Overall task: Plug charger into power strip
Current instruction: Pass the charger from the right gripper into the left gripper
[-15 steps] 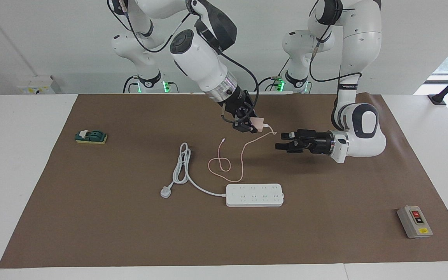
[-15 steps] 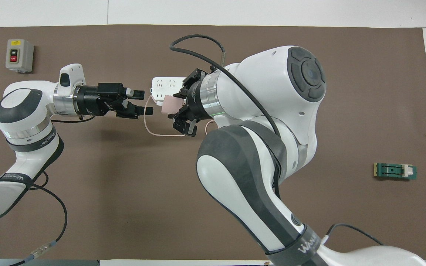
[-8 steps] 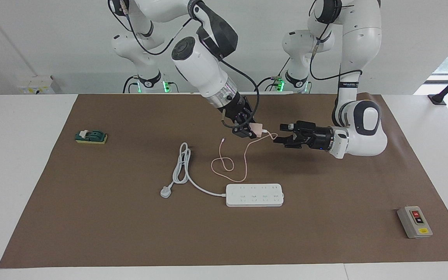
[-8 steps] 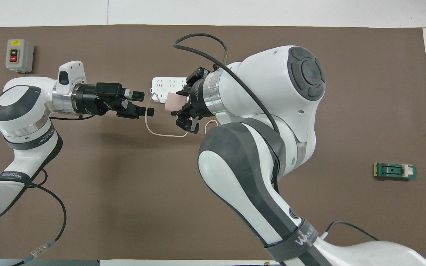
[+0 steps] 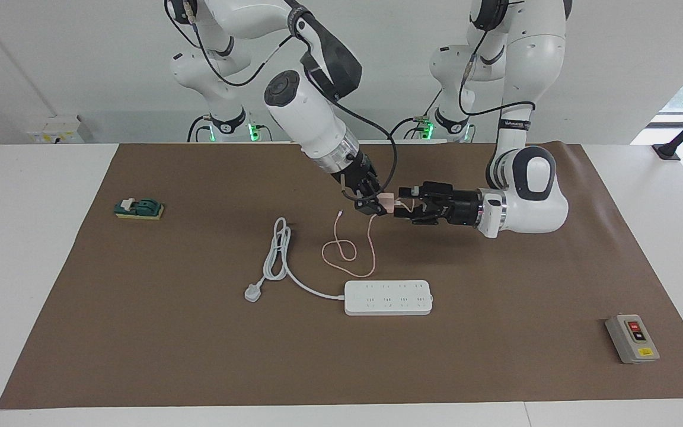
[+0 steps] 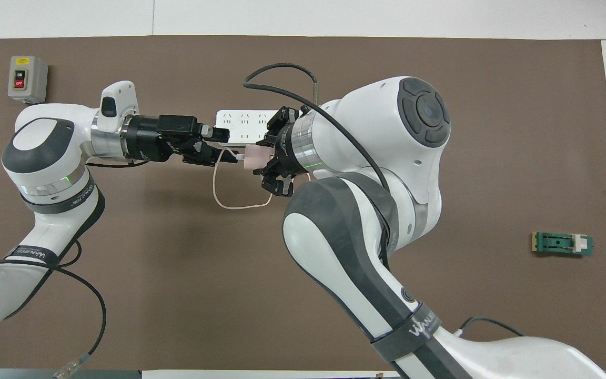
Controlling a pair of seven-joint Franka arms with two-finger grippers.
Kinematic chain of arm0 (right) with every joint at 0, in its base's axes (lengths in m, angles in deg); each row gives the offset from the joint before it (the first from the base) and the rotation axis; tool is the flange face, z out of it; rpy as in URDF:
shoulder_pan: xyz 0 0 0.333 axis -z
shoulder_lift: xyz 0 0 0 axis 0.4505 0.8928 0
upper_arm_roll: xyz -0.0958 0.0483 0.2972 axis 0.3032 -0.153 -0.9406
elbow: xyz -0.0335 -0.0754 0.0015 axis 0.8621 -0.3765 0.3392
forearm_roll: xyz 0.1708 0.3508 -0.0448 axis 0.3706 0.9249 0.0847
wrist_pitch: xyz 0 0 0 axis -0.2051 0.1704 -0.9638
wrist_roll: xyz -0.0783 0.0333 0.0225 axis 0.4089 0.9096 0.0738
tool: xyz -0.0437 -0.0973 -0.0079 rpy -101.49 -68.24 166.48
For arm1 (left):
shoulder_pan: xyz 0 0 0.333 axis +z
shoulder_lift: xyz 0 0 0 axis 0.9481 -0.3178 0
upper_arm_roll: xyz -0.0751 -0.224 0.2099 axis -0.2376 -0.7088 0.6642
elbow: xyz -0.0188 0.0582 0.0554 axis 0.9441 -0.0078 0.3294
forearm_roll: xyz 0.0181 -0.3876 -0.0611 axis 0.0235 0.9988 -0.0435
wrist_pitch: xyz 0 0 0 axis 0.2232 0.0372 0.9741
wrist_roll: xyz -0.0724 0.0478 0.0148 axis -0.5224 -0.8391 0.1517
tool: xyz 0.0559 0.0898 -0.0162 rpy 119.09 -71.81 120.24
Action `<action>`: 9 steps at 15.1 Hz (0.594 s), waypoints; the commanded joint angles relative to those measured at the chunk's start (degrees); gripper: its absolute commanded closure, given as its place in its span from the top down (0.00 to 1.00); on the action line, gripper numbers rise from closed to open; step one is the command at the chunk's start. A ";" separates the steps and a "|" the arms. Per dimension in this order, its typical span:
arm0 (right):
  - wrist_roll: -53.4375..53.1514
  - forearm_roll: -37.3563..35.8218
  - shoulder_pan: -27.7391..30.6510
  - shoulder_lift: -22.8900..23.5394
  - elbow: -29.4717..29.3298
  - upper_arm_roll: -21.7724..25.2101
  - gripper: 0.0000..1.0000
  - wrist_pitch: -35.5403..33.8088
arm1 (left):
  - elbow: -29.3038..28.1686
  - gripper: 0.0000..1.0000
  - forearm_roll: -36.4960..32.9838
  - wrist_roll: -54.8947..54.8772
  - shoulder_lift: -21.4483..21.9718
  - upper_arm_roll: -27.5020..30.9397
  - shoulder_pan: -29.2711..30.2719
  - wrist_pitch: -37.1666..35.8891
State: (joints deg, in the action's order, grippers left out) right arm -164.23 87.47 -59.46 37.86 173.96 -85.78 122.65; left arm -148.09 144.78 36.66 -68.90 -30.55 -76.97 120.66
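My right gripper point(image 5: 376, 204) is shut on the pale-pink charger point(image 5: 387, 203) and holds it in the air over the mat, above the stretch between the robots and the power strip. The charger also shows in the overhead view point(image 6: 254, 156), at the right gripper point(image 6: 270, 160). Its pink cable point(image 5: 341, 252) hangs down and loops on the mat. My left gripper point(image 5: 402, 203) lies level, open, its fingertips on either side of the charger's free end; it also shows in the overhead view point(image 6: 225, 147). The white power strip point(image 5: 389, 296) lies flat, partly covered in the overhead view point(image 6: 240, 120).
The strip's thick white cord and three-pin plug point(image 5: 252, 293) lie toward the right arm's end. A grey switch box point(image 5: 632, 338) sits at the left arm's end, also in the overhead view point(image 6: 27, 79). A small green block point(image 5: 139, 208) sits at the right arm's end.
My left gripper has moved toward the right gripper and now brackets the charger's free end. The right gripper has shifted slightly with the charger, and the cable loop has stayed about as wide.
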 commanded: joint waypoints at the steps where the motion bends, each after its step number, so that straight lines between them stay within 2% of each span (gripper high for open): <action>1: 1.14 -0.69 0.16 -1.40 1.73 -0.25 0.00 1.38 | -3.65 1.00 1.11 -1.37 2.23 0.71 -1.26 1.16; 4: 1.14 -0.69 0.25 -1.40 1.73 -0.25 0.00 1.38 | -6.02 1.00 1.28 -3.39 3.11 0.63 -1.17 1.51; 9: 1.05 -0.51 0.25 -1.40 1.73 -0.25 0.00 1.38 | -6.12 0.98 2.51 -4.80 3.20 0.63 -1.17 2.12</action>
State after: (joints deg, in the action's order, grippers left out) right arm -164.21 87.46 -59.46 37.78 173.96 -85.78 122.65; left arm -151.79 145.41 33.70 -67.88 -30.58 -77.33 121.15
